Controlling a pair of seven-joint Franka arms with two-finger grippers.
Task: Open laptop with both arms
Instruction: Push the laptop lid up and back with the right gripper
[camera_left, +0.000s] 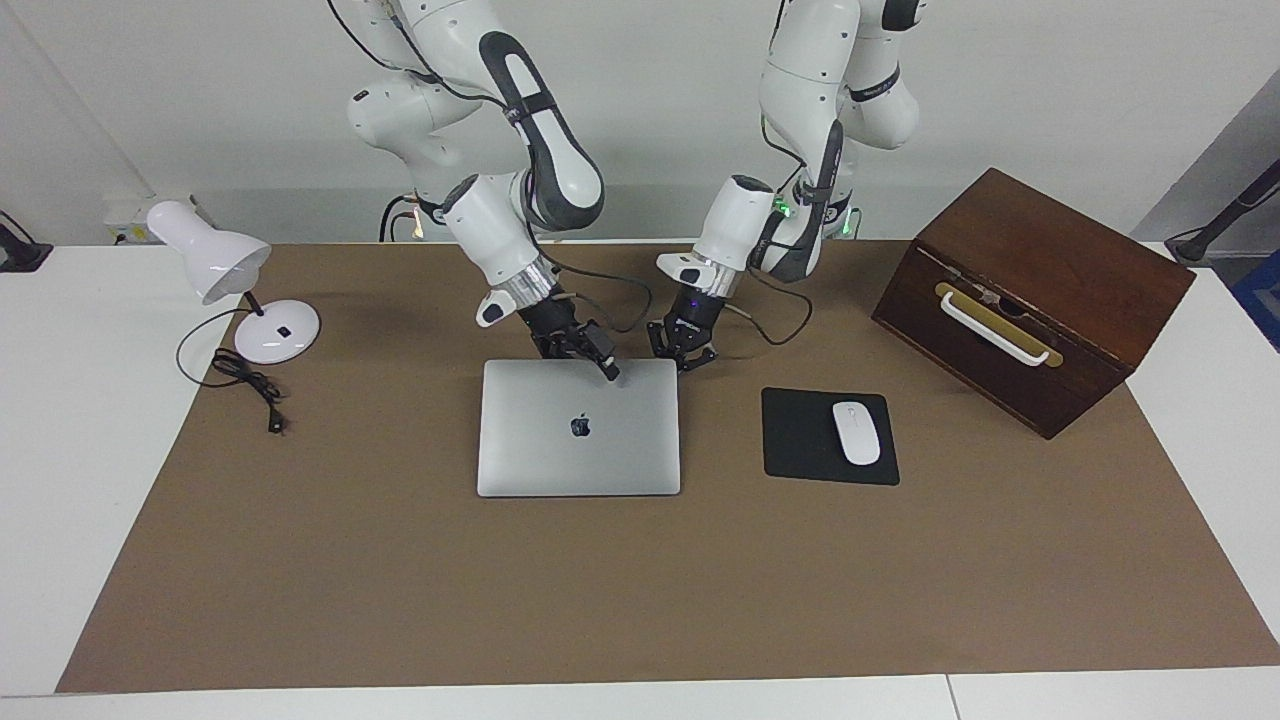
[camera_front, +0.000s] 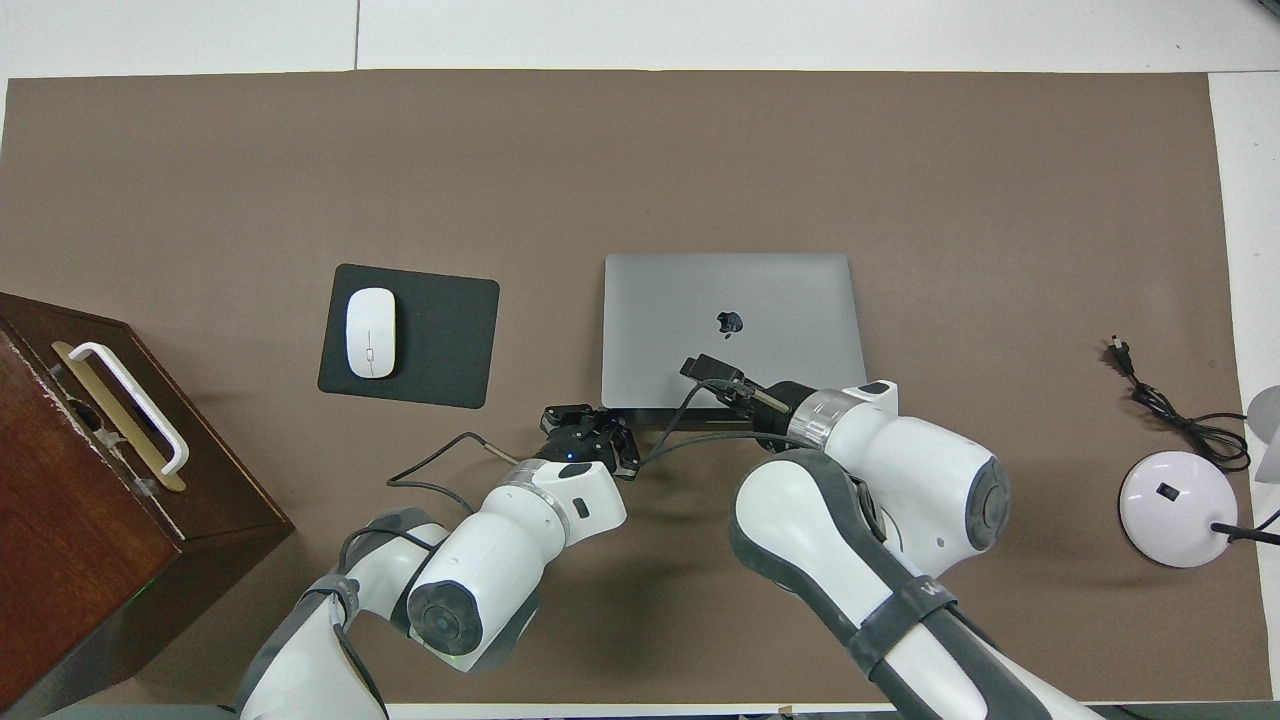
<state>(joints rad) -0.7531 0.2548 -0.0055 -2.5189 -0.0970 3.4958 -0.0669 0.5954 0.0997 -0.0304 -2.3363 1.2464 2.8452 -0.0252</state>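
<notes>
**Mia:** Where was the laptop (camera_left: 578, 427)?

**Ben:** It lay partly open in the middle of the surface (camera_left: 600, 600). In the overhead view the black mousepad (camera_front: 440, 330) sat at nine o'clock from it.

**Mia:** Why were the grippers so close to it?

**Ben:** I think the lid lifts from its six o'clock edge. The left gripper (camera_front: 590, 435) was pinched shut with nothing in it, just beside the seven o'clock corner. The right gripper (camera_front: 703, 366) was over the lid near that edge. I could not tell if it was open or closed.

**Mia:** Was there room to swing the lid up?

**Ben:** Yes, at twelve o'clock there was only bare mat. The wooden box (camera_front: 90, 480) at eight o'clock and the lamp (camera_front: 1175, 495) at four o'clock were well apart
</notes>
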